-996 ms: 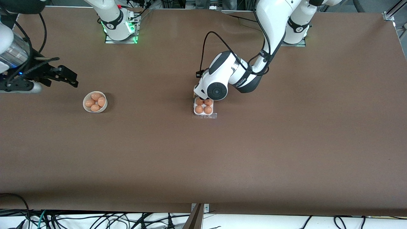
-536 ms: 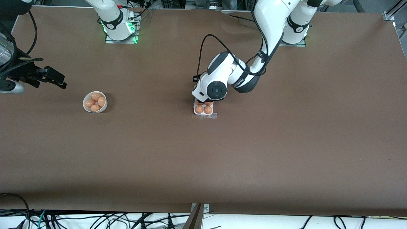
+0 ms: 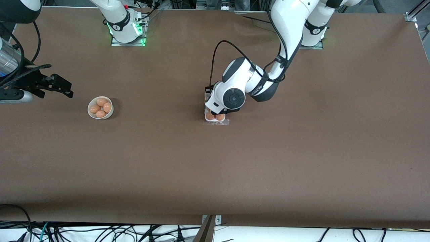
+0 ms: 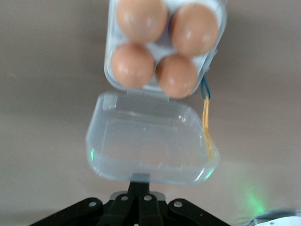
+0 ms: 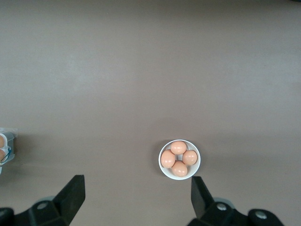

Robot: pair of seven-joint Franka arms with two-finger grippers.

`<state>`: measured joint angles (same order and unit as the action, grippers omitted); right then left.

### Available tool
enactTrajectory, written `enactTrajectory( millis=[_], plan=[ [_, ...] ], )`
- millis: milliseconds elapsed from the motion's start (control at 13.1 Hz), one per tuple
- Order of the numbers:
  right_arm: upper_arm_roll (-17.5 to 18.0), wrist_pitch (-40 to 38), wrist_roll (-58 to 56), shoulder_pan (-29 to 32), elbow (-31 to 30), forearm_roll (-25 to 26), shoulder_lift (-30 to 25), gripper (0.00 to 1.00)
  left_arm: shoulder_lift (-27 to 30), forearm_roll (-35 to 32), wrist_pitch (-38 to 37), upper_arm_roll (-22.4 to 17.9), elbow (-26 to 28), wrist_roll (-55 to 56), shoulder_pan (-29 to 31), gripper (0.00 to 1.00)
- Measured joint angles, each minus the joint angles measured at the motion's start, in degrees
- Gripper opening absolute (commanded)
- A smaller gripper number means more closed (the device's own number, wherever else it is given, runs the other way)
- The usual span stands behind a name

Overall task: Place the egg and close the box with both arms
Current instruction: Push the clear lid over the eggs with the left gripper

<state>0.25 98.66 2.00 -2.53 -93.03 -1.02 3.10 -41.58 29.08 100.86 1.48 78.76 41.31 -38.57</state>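
At centre frame the left gripper (image 4: 138, 200), fingers pressed together, hangs over the open box (image 3: 216, 119); the right gripper (image 5: 136, 194), fingers spread, waits upper left above the desk (image 3: 302, 151).

Even, bright light — soft shadows (left wrist view slightly blurred).

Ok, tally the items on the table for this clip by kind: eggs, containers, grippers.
Eggs in the box: 4
Eggs in the bowl: 4
Containers: 2, the box with its clear lid open, and the bowl
Grippers: 2, the left gripper shut on the lid's edge, the right gripper open, waiting above the bowl
Total: 8 eggs, 2 containers, 2 grippers
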Motion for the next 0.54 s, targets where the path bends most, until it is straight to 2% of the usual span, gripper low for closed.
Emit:
enactTrajectory(
  millis=[306,460,536],
  plan=[
    [0.39,0.05,0.01,0.0,0.01,0.0,0.01,1.0,0.0,-0.01,0.14,-3.09,-2.1,0.0,0.0,0.0],
    [0.41,0.07,0.01,0.0,0.01,0.0,0.01,1.0,0.05,-1.09,0.24,-4.01,-2.58,0.0,0.03,0.05],
    [0.43,0.07,0.01,0.0,0.01,0.0,0.01,1.0,0.27,-3.29,0.08,-4.46,-2.9,-0.01,0.07,0.1]
  ],
)
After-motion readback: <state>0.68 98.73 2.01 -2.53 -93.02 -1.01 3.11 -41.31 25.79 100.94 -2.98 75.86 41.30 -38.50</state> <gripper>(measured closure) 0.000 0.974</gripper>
